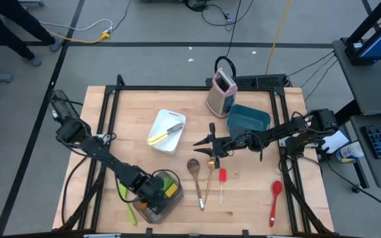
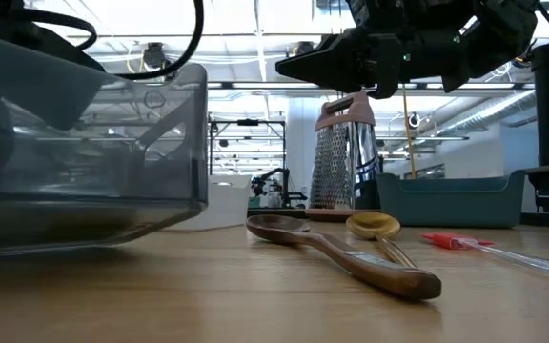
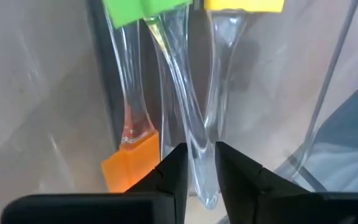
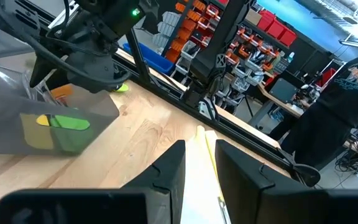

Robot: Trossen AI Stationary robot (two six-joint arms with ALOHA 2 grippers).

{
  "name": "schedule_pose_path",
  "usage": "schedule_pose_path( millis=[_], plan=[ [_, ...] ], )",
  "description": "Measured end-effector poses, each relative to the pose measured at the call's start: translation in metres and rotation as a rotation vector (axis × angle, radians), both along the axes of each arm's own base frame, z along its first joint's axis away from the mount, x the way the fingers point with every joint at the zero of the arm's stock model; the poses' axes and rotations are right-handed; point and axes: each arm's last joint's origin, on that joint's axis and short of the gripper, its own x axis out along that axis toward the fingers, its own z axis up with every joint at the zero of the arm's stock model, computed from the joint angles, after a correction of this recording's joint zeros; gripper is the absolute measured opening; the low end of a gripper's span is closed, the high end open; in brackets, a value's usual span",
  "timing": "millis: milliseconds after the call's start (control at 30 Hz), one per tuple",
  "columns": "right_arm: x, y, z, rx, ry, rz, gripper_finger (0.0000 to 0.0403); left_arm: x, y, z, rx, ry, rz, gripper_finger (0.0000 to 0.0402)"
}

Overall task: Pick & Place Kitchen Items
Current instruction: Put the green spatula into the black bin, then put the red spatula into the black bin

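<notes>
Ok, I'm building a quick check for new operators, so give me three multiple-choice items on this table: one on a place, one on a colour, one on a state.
1. Where is the yellow-handled knife?
A. in a teal bin
B. on the white tray
C. on bare wood

2. What colour is the spoon lying alone near the table's front right?
A. red
B. gold
C. brown

3. How is the right gripper?
A. shut on a spoon
B. shut on the knife
C. open, holding nothing

Answers:
1 B, the knife lies across the tray in the high view.
2 A, its bowl and handle are red.
3 C, the right wrist view shows a clear gap between the fingers.
</notes>
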Motion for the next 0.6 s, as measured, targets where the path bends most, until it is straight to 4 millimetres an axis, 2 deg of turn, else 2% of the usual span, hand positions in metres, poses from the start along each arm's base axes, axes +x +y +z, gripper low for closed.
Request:
schedule_pose_path(
  millis=[200, 400, 600],
  plan=[
    [0.0, 0.0, 0.0, 0.007, 0.007, -0.001, 0.0082, 0.005, 0.009, 0.004, -0.107, 0.056, -0.02, 0.0089],
    [0.0, 0.0, -0.001, 0.055, 0.013, -0.004, 0.0082, 0.008, 0.022, 0.009, -0.086, 0.04, -0.019, 0.009],
    [0.0, 0.0, -0.001, 0.055, 0.02, -0.004, 0.0082, 0.008, 0.03, 0.028, -0.087, -0.049, -0.01, 0.009]
  ],
)
